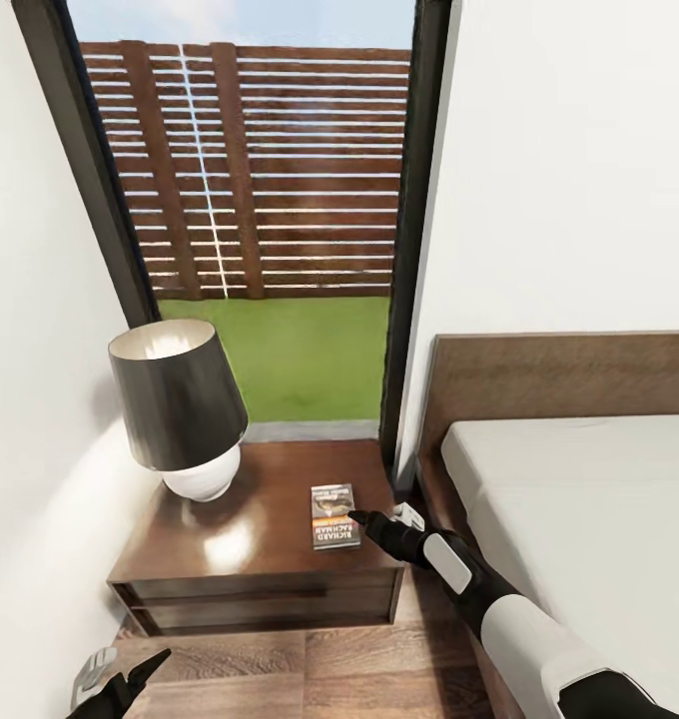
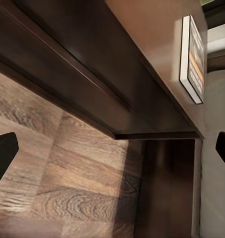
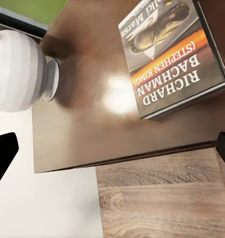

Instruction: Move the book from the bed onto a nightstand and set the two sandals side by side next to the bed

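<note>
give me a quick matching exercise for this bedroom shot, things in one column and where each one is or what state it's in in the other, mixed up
Things:
1. book
2. lamp
3. left gripper
4. bed

Places or states:
A. low over the wood floor in front of the nightstand, open
B. bare pale mattress, nothing on it
C. lying flat near the nightstand's right front corner
D. standing on the nightstand's left side

Pairs: 1-C, 2-D, 3-A, 4-B

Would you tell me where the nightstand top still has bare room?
The nightstand has a bare patch in the middle front, between the lamp and the book. The back strip by the window is also bare. The left rear corner is crowded by the lamp.
</note>
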Motion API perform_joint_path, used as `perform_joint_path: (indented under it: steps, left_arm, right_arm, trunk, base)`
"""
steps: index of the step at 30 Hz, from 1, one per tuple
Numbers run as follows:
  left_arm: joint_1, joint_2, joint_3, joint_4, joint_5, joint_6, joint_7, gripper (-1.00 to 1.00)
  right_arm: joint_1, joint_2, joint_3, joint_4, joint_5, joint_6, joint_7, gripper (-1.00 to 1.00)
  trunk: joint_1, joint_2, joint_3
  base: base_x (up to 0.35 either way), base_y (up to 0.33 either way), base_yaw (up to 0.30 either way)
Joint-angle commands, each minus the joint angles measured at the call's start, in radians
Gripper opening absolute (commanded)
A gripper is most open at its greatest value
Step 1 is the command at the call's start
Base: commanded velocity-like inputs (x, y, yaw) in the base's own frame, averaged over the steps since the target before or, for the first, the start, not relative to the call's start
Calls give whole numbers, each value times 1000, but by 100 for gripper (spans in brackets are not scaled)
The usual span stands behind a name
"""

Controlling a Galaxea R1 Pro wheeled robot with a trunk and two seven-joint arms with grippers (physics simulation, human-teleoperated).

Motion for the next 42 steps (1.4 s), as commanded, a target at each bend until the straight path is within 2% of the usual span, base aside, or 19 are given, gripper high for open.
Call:
perform_joint_path:
  steps: [1, 15, 23, 26, 27, 32, 37, 42]
  left_arm:
    - [-1, 1, -7, 0, 9, 9, -3, 100]
    - [0, 2, -18, 5, 0, 0, -1, 100]
    - [0, 5, -22, 11, -2, -8, 0, 100]
    - [0, 7, -24, 20, -19, -16, 8, 100]
    - [1, 7, -25, 28, -48, -24, 24, 100]
    - [0, 7, -26, 33, -99, -33, 54, 100]
    - [1, 8, -27, 41, -123, -39, 73, 100]
    - [0, 8, -27, 51, -130, -50, 78, 100]
  right_arm:
    - [-1, -1, 3, 0, -1, 2, 1, 100]
    - [-1, -1, 4, 1, -1, 4, 7, 100]
    - [-1, -6, 4, 4, -5, 4, 53, 100]
    - [-1, -7, 4, 24, -4, 4, 90, 100]
    - [-1, -9, 2, 49, -4, 4, 112, 100]
    - [-1, -10, 1, 87, -6, 1, 130, 100]
    - [-1, -29, 2, 115, -8, -2, 139, 100]
    - [-1, -43, 3, 133, -9, -4, 151, 100]
  trunk:
    - [-4, 7, 2]
    - [-58, 105, 46]
    - [-88, 161, 71]
    - [-100, 182, 81]
    - [-104, 189, 84]
    - [-123, 224, 99]
    - [-142, 259, 115]
    - [-161, 294, 131]
  base:
    - [0, 0, 0]
    - [0, 0, 0]
    - [0, 0, 0]
    - [0, 0, 0]
    - [0, 0, 0]
    - [0, 0, 0]
    - [0, 0, 0]
    - [0, 0, 0]
